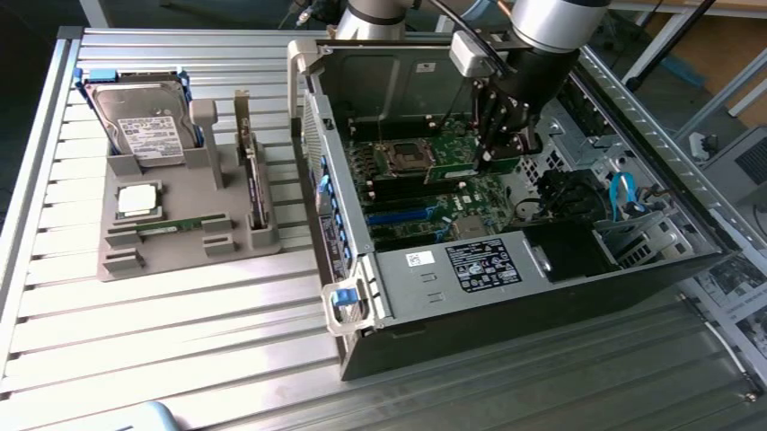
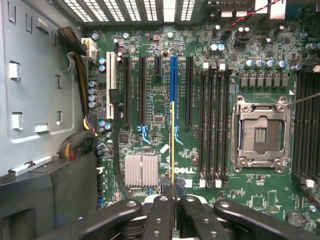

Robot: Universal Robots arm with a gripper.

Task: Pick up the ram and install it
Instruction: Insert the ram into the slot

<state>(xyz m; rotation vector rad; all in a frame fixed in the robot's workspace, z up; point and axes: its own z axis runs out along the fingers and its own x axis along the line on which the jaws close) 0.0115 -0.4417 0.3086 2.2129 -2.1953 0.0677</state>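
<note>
"DELL" logo (image 2: 184, 171), white print, on green motherboard (image 2: 250, 195)

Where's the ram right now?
The ram is clamped in the pincer, inside the open computer case above the motherboard. In the exterior view it hangs just to that view's right of the processor socket.

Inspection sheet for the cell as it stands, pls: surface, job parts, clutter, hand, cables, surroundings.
surface: slatted metal table, bearing a grey fixture and an open computer case.
job's things: ram held edge-on over the motherboard, not seated in a slot.
clutter: hard drive and square silver chip in the fixture.
grippers: hand shut on the ram, inside the case.
cables: blue cable in the case; wire bundle beside the motherboard.
surroundings: dark floor past the table at the exterior view's left.
</note>
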